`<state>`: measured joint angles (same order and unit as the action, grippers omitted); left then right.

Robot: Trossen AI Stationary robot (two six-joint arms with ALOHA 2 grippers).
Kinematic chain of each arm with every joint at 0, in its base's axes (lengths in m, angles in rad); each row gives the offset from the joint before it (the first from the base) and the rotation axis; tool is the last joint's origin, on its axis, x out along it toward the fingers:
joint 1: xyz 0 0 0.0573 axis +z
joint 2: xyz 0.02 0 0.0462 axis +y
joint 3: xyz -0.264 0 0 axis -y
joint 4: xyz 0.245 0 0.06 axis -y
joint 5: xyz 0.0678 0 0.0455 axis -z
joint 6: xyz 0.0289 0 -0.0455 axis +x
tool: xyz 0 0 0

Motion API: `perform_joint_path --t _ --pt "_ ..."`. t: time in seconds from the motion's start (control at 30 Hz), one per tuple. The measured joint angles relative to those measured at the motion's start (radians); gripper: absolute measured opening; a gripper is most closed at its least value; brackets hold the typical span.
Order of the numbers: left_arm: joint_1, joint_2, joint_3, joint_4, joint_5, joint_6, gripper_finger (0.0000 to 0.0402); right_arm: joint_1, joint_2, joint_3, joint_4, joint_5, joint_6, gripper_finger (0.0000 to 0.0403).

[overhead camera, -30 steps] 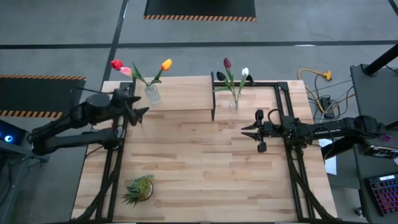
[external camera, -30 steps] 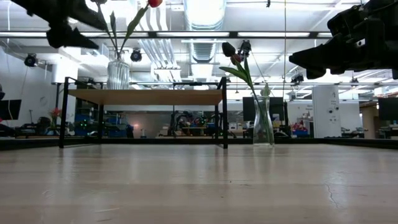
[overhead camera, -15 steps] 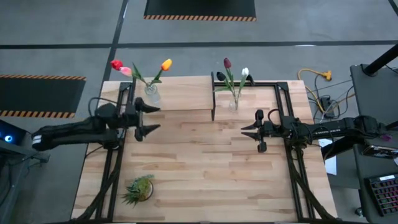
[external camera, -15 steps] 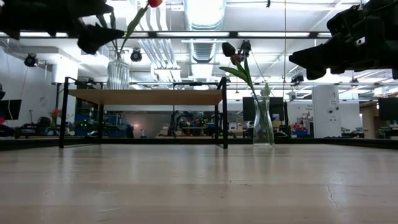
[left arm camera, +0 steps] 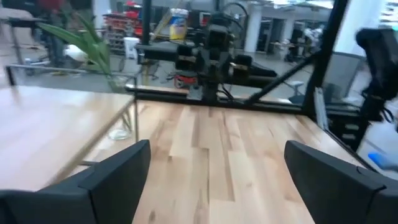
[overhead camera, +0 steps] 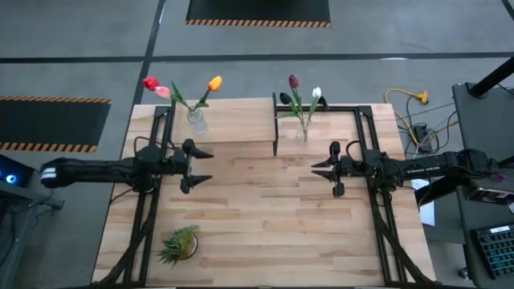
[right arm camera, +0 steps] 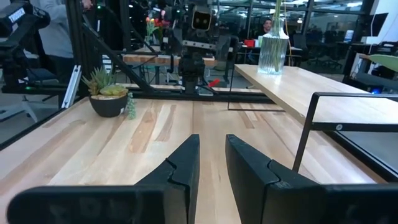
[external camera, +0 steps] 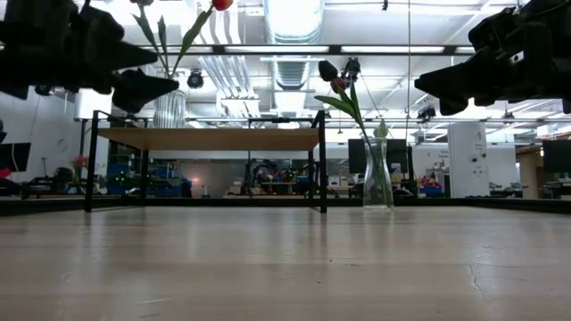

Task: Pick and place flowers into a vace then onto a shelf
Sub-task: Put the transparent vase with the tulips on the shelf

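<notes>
A ribbed glass vase point(overhead camera: 195, 121) stands on the pale shelf point(overhead camera: 237, 120) near its left end, holding red, pink and orange-yellow tulips point(overhead camera: 181, 87). A second glass vase point(overhead camera: 301, 132) stands on the table by the shelf's right legs, with maroon and white tulips point(overhead camera: 303, 84). My left gripper point(overhead camera: 205, 165) is open and empty, hovering level in front of the shelf, its fingers pointing toward the table's right. In the left wrist view my left gripper point(left arm camera: 217, 149) faces my right arm. My right gripper point(overhead camera: 315, 167) waits over the table's right half, fingers nearly together.
A short spiky green tuft plant point(overhead camera: 179, 245) in a dark pot sits near the table's near-left corner. Black frame rails point(overhead camera: 377, 217) run along both sides of the table. Bare planks point(overhead camera: 265, 209) lie between the two grippers. People show in the room behind point(right arm camera: 56, 31).
My left gripper has drawn back from the vase on the shelf. It moved toward the table's near edge and right, came down, and levelled out in front of the shelf, staying open. The vases, flowers and my right arm have kept still.
</notes>
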<state>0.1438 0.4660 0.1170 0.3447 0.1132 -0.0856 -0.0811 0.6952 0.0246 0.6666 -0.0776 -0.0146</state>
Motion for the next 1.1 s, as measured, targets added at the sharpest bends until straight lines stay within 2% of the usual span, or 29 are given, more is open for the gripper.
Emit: perform_joint_path --t 0.17,0.3,0.4,0.53,0.77,0.93,1.1 --pt "-0.014 -0.002 -0.104 0.146 0.028 0.024 0.033 0.0 0.0 0.0 0.003 0.0 0.0 0.0068" --pt "-0.015 -0.011 -0.1 0.092 0.028 0.042 0.0283 0.0 0.0 0.0 0.004 0.012 0.032 0.0069" --pt "-0.015 -0.022 -0.107 0.104 0.028 0.071 0.0235 0.0 0.001 0.0 0.002 0.159 0.06 0.0084" --pt "-0.015 -0.048 -0.106 0.103 0.028 0.102 0.0159 -0.001 0.016 0.0 -0.003 0.373 0.068 0.0125" --pt "-0.015 -0.122 -0.097 0.091 0.03 0.145 0.0015 -0.032 0.074 0.022 -0.02 0.501 0.135 0.0222" --pt "-0.014 -0.178 -0.089 0.052 0.031 0.156 0.0003 -0.091 0.17 0.108 -0.077 0.507 0.119 0.0271" --pt "-0.014 -0.21 -0.096 0.018 0.031 0.139 0.0001 -0.164 0.277 0.161 -0.089 0.525 0.142 0.0294"
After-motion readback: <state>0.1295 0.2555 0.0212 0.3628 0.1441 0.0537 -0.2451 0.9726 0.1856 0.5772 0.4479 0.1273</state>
